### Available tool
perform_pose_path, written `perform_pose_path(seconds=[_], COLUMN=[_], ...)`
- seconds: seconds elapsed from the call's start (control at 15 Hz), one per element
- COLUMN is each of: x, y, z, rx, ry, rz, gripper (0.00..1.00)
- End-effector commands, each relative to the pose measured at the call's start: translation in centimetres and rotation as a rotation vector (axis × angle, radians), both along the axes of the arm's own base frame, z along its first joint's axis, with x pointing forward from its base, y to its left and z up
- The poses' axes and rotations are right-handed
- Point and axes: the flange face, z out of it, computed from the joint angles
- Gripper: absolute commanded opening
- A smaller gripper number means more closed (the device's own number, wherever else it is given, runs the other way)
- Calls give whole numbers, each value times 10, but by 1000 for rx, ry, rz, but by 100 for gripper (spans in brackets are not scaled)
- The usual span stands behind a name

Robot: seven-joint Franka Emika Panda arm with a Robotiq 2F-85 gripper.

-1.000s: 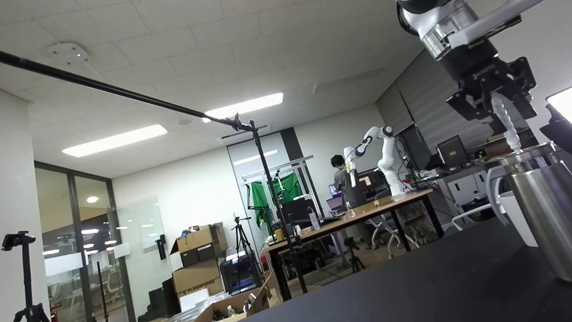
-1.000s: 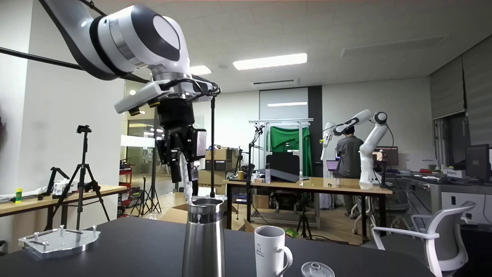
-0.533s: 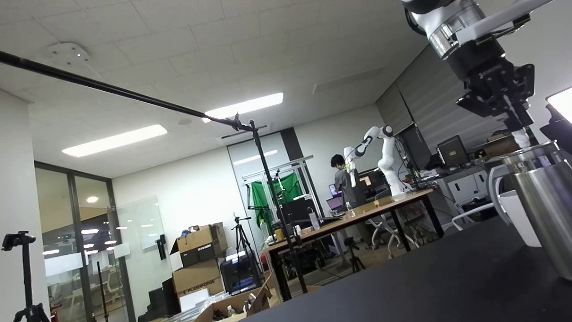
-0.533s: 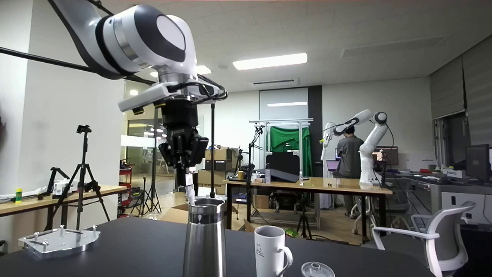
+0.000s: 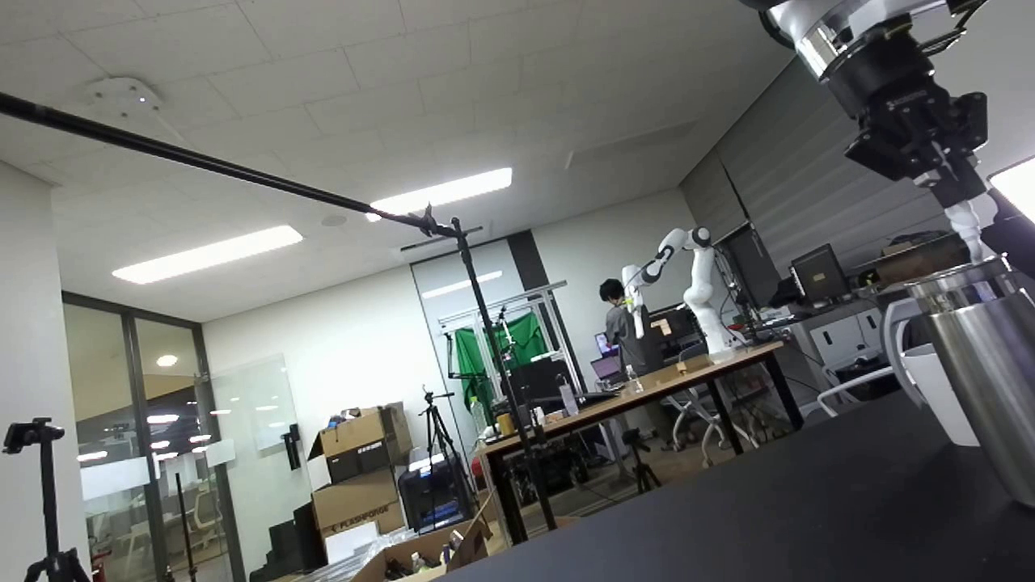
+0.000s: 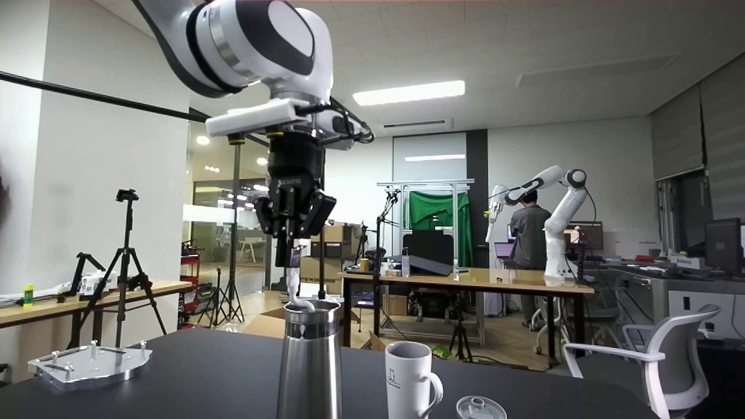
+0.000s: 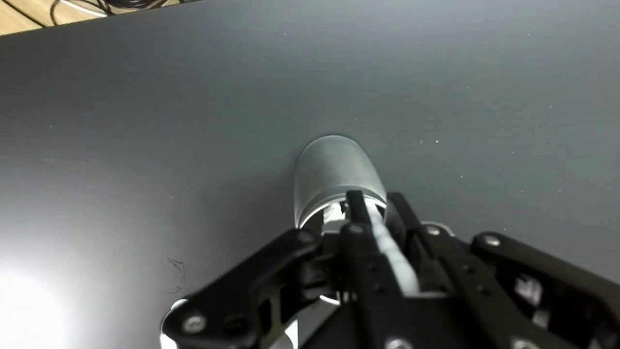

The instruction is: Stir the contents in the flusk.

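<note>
The flusk, a tall brushed-steel cylinder, stands upright on the dark table with its mouth uncovered. Its mouth points toward the camera in the wrist view, where the steel body shows. A white, twisted stick slants down into that mouth, and its lower end is hidden inside. Just above the rim, my gripper points downward, shut on the upper part of the stick. The wrist view shows the stick running between the two black fingers. What the flusk holds cannot be made out.
A white mug with a loop handle stands beside the flusk. Near it lies a small clear lid. At the table's far left is a metal plate with pegs. A grey office chair stands beyond the table.
The jaws, apart around the stick a second ago, have come together on it. Gripper and stick have since risen and shifted right in both exterior views. The flusk stays in place.
</note>
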Motion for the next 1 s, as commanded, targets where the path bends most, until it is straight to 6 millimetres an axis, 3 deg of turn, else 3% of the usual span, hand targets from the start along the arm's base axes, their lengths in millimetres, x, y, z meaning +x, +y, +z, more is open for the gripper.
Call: perform_pose_path(seconds=[0.0, 0.2, 0.33, 0.47, 0.73, 0.93], x=[22, 33, 39, 40, 32, 27], y=[-24, -38, -48, -58, -71, -66], z=[34, 59, 60, 40, -24, -46], rx=[48, 100, 107, 105, 95, 89], ry=[66, 136, 171, 209, 319, 387], rz=[14, 48, 64, 75, 108, 142], gripper=[4, 4, 4, 4, 4, 4])
